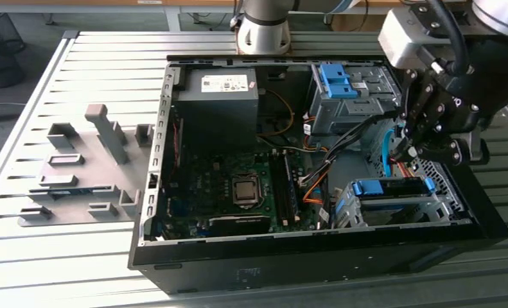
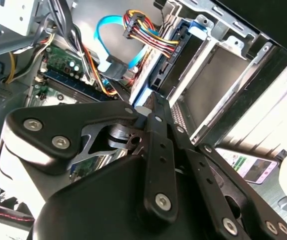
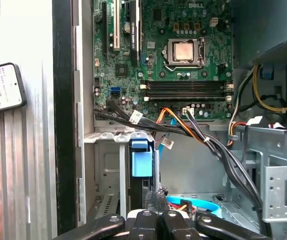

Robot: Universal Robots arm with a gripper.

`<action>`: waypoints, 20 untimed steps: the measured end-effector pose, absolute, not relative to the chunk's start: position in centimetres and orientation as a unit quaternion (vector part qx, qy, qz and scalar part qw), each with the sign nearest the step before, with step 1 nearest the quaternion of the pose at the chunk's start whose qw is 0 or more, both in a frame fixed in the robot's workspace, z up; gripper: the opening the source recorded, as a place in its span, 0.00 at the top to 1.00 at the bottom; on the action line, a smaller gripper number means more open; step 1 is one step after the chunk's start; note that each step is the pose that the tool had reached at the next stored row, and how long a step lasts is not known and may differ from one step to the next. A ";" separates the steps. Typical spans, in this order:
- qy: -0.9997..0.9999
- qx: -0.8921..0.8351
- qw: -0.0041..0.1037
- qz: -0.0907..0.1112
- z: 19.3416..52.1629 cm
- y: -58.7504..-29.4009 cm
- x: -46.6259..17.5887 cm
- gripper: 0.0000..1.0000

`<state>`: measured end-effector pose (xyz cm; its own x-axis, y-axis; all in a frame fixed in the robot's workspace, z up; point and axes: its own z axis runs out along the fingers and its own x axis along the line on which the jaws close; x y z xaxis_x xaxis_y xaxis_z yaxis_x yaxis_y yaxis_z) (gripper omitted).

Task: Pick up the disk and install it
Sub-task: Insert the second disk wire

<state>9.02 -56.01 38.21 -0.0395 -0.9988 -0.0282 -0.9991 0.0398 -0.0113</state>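
Disk sits inside the drive cage, with its blue side rail across the cage's open top in the exterior view. In the first wrist view the same blue rail stands in the cage slot with the drive's dark edge below it, so the drive looks at least partly seated; I cannot tell whether it is fully home.

The gripper hangs just above the cage, on the side away from the motherboard. Its fingers are drawn together with nothing visible between them, and in the second wrist view their joined tip points at the end of the blue rail. Whether the tip touches the rail is hidden.

As for handling, I judge the drive to be stiff and dense for its size, with smooth metal faces that would slide in a loose pinch. It is also likely sensitive to knocks, and its label face is best left alone. The long edges over the plastic rails look like the sound place to grip or press, since the rails give a little and guide the drive along the cage walls. Any tilt against the cage could jam it.
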 end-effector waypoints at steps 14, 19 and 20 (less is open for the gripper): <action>0.721 -0.692 0.014 0.005 38.8 -53.9 9.2 0.89; 0.723 -0.691 0.012 0.004 39.2 -53.0 9.2 0.89; 0.723 -0.691 0.012 0.004 39.3 -52.8 9.2 0.89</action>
<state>9.20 -52.81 39.33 -0.0452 -0.9987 -0.0233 -0.9989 0.0455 -0.0115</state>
